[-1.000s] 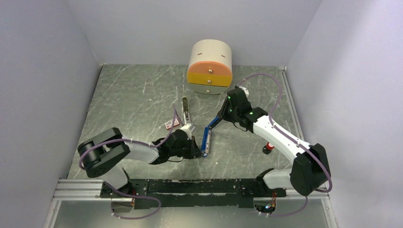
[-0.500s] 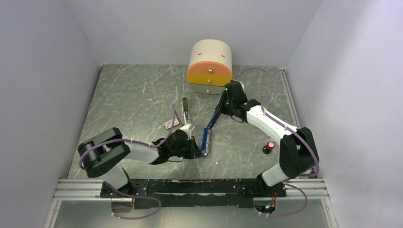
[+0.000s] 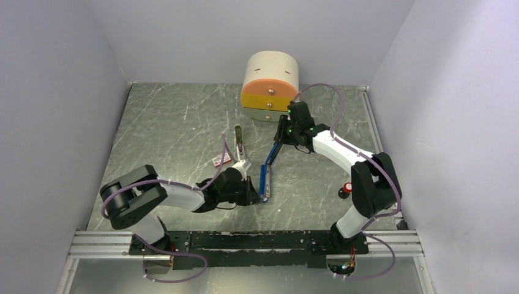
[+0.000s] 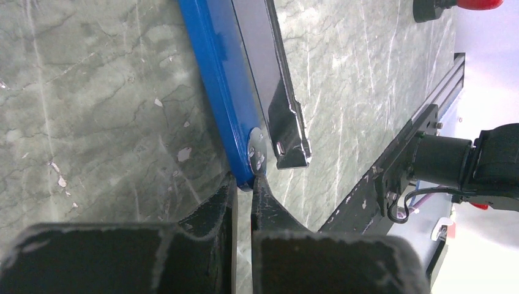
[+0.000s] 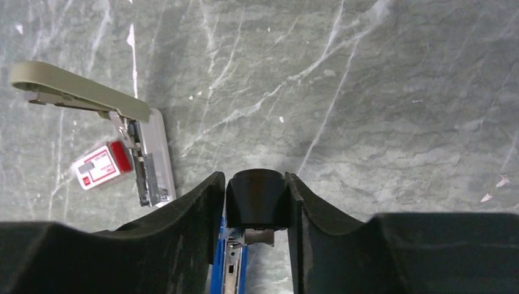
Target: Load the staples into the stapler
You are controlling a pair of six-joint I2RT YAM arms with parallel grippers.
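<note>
The blue stapler (image 3: 265, 177) lies open on the marble table, its blue base and shiny metal magazine close in the left wrist view (image 4: 220, 79). My left gripper (image 3: 261, 196) is shut on the front end of its base. My right gripper (image 3: 282, 136) is shut on the tip of the stapler's black top arm (image 5: 257, 202), holding it swung up and away from the base; the blue base shows below it (image 5: 231, 269). A small red-and-white box (image 3: 221, 160) lies to the left, also in the right wrist view (image 5: 103, 164). I cannot make out any staples.
A second, olive-and-grey stapler (image 3: 238, 139) lies open beside the box (image 5: 79, 92). A round beige and orange drawer unit (image 3: 270, 86) stands at the back. A small red-capped object (image 3: 347, 188) sits near the right arm. The rail (image 3: 245, 242) runs along the near edge.
My right gripper has moved back and left with the stapler's black top arm, opening it wider, and the right elbow has swung in. The left arm and the blue base have not moved.
</note>
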